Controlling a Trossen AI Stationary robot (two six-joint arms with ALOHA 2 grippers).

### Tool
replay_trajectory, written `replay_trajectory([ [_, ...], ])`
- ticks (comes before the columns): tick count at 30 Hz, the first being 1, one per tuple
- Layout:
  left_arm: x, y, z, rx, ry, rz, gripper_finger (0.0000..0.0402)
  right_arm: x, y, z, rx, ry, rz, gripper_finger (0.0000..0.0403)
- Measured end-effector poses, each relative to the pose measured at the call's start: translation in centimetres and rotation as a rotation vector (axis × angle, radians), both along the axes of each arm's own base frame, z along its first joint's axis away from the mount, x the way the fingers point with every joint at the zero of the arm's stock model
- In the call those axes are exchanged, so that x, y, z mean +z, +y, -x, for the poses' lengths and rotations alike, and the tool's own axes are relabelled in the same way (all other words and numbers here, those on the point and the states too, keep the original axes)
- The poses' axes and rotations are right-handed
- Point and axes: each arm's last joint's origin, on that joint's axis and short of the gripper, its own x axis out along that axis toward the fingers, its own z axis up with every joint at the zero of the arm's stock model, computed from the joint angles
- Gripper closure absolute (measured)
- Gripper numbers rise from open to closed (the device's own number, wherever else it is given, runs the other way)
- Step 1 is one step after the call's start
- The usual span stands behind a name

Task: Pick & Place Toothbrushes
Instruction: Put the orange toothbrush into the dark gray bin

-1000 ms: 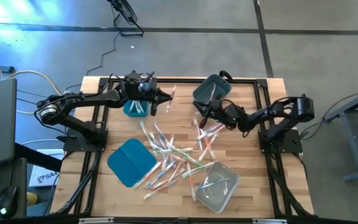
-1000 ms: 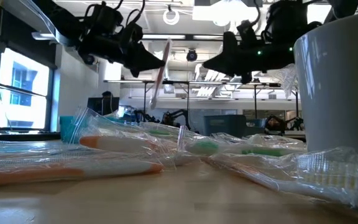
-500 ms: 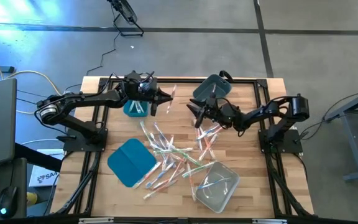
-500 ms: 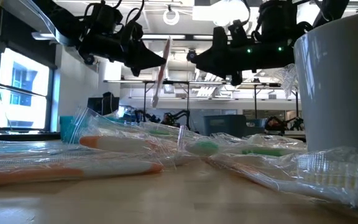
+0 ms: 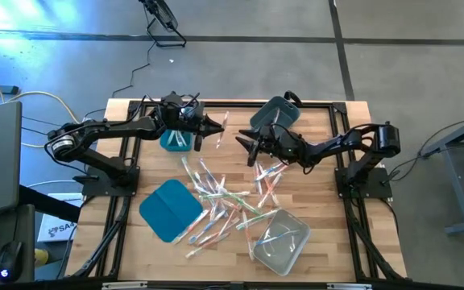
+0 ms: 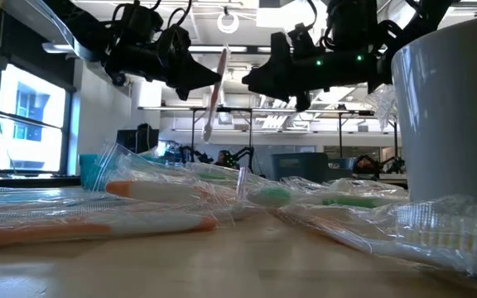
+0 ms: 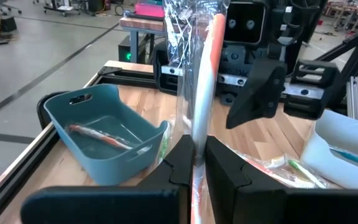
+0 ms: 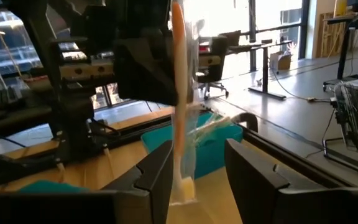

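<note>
Wooden surface (image 5: 329,173): left hand (image 5: 213,126) clamps wrapped toothbrush (image 5: 218,125) upright; right hand (image 5: 244,141) near it, fingers apart, empty.

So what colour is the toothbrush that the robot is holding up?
Orange-pink, inside a clear wrapper; the left wrist view shows it best.

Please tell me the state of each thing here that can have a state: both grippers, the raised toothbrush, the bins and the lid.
left gripper: shut on the wrapped toothbrush, held up above the table
right gripper: open, fingers just short of that toothbrush
grey bin: holds a toothbrush
small teal bin: holds toothbrushes
clear bin: holds a toothbrush
teal lid: flat on table
</note>
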Motion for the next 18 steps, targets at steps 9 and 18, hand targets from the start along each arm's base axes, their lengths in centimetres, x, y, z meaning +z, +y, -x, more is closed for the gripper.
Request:
replay_trajectory([
  [9, 0.0, 0.0, 0.0, -0.001, -0.004, -0.003, 0.0382, -0.1, 0.3, -0.1, 0.093, 0.003, 0.001, 0.0268],
  [18, 0.1, 0.0, 0.0, -0.004, -0.011, -0.007, 0.0382, -1.9, -0.1, -2.9, 0.098, 0.017, 0.003, 0.0268],
])
